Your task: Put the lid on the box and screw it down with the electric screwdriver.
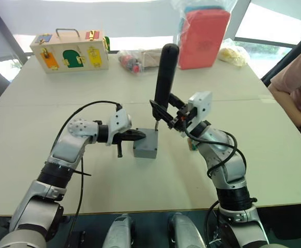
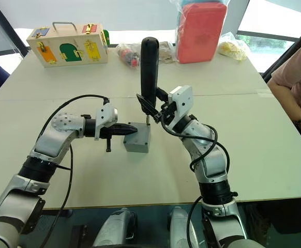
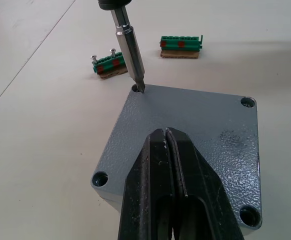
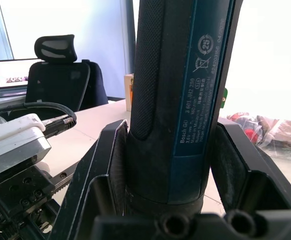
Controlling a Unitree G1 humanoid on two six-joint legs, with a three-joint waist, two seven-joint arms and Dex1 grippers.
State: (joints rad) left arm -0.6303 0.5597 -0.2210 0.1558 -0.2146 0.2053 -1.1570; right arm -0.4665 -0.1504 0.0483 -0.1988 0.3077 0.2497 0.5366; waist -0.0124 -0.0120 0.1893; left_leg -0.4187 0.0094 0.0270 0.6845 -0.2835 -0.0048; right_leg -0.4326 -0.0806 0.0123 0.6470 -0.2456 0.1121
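Observation:
The grey lid point(image 3: 205, 120) sits on the grey box point(image 1: 144, 151) at the middle of the table. My left gripper point(image 3: 165, 133) is shut, its tips resting flat on top of the lid. My right gripper point(image 4: 173, 170) is shut on the black electric screwdriver point(image 1: 166, 72), which stands upright. The screwdriver's metal bit point(image 3: 130, 55) points down into the screw hole at the lid's far corner. The other three corner holes are in plain view. What is inside the box is hidden.
Two green connector blocks point(image 3: 109, 66) point(image 3: 181, 46) lie just to the right of the box. A wooden latch box point(image 1: 70, 51), a clear bag of parts point(image 1: 135, 59) and a red pack point(image 1: 202, 39) stand at the back. A person's arm point(image 1: 295, 88) is at the right edge.

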